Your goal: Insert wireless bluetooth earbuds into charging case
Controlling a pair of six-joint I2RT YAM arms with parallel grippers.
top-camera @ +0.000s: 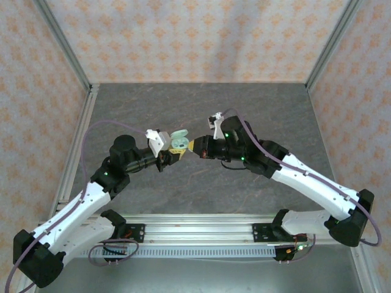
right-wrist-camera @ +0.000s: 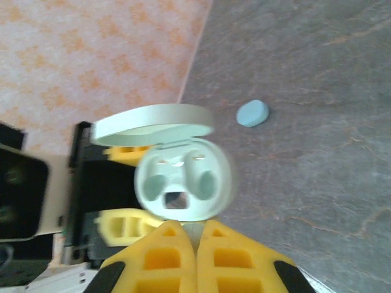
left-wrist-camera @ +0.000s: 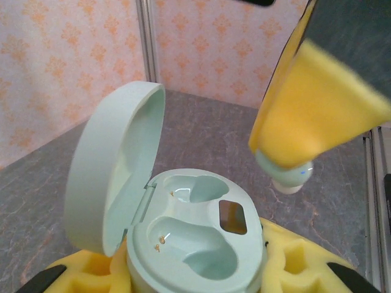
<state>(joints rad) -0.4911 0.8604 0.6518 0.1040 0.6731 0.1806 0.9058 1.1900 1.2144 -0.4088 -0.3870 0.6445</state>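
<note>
The whitish-green earbud (left-wrist-camera: pixel 288 176) is pinched at the very tip of the right gripper (left-wrist-camera: pixel 285 160), whose yellow fingers (left-wrist-camera: pixel 317 104) are pressed together on it so that only its rounded end pokes out. In the left wrist view it hangs above and to the right of the mint-green case (left-wrist-camera: pixel 201 244), near the case but apart from it.

The case stands open, its lid (left-wrist-camera: pixel 113 171) swung up on the side away from the earbud. Both wells (left-wrist-camera: pixel 195 250) look empty. The left gripper (top-camera: pixel 173 154) clamps the base of the case between its pads and holds it above the middle of the table (top-camera: pixel 256 110).

The coming move turns on that offset. By my reading, the earbud must travel down and toward the lid side to reach a well, and the right arm is the one to carry it.

The right wrist view adds what the left one lacks. From there the open face of the case points straight back at the fingertips, with the two wells side by side across the line of approach. It also shows a pale blue rounded piece (right-wrist-camera: pixel 252 113) lying well apart on the table; I cannot tell whether it is a case or an earbud. The overhead view shows the two grippers meeting tip to tip.
</note>
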